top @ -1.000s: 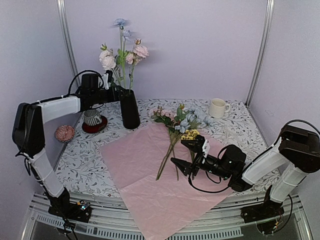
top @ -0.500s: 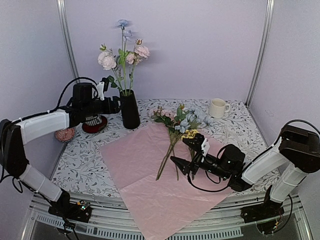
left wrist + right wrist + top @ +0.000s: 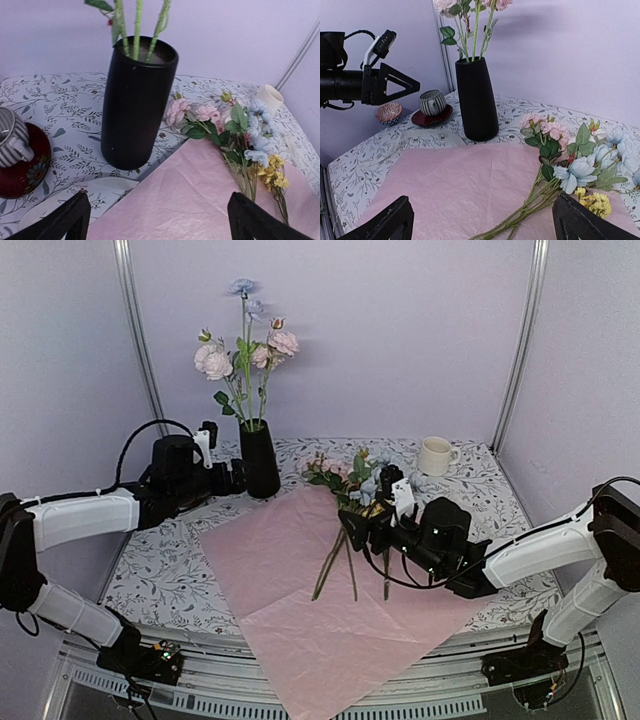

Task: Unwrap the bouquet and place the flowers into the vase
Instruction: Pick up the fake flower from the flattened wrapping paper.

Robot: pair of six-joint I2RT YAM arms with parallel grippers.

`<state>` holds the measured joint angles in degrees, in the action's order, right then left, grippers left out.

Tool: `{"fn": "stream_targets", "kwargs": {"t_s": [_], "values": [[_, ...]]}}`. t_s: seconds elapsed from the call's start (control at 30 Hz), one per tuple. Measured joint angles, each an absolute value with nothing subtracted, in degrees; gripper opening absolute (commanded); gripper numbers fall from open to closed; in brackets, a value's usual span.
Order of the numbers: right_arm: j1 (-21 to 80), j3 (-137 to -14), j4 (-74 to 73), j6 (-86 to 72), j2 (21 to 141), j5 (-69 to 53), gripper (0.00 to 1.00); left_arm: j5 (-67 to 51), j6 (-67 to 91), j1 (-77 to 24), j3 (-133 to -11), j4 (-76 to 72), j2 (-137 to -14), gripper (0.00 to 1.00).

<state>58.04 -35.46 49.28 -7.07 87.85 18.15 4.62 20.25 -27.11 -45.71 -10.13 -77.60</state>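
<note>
Top view: one black vase [image 3: 259, 460] stands at 11 o'clock of one flat pink sheet [image 3: 290, 580], with several blooms upright in it. One loose bunch of flowers [image 3: 362, 485] lies on the sheet. Since a second ago my left pincer [image 3: 230, 478] has dropped to the vase's 9 o'clock, and my right pincer [image 3: 368, 505] has advanced over the stems.

Left wrist view: three green stems stand in the matte, tapering vase. Jaws spread wide, empty.

Right wrist view: jaws spread wide, empty. Bunch at 3 o'clock.

Your left gripper [image 3: 231, 478] has dropped beside the vase [image 3: 259, 460]. Your right gripper [image 3: 366, 510] has advanced toward the loose flowers [image 3: 335, 472]. Both have opened wider.
</note>
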Motion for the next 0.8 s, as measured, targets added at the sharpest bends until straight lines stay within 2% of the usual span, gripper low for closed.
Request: {"fn": "stream_targets", "kwargs": {"t_s": [0.1, 0.27, 0.37, 0.53, 0.6, 0.8], "values": [[57.8, -35.5, 46.8, -7.7, 88.4, 17.5, 0.99, 7.8, 21.1, -27.1, -42.7, -13.1, -76.9, 0.98], [56.8, -36.6, 42.8, -10.4, 90.0, 17.2, 0.98, 6.3, 21.0, -27.1, -30.1, -24.4, -72.9, 0.98], [56.0, -39.5, 39.1, -12.7, 91.6, 17.0, 0.87, 3.1, 20.8, -27.2, -26.4, -28.9, -72.5, 0.98], [55.5, -42.6, 35.5, -16.7, 93.5, 15.8, 0.56, -3.0, 20.1, -28.4, -26.3, -36.1, -73.8, 0.94], [55.5, -42.9, 34.7, -18.4, 94.4, 16.4, 0.52, -4.9, 19.5, -29.3, -26.4, -37.9, -75.0, 0.93], [55.5, -45.9, 29.1, -23.0, 98.5, 17.5, 0.53, -6.2, 17.1, -32.2, -27.0, -38.9, -76.9, 0.93]]}}
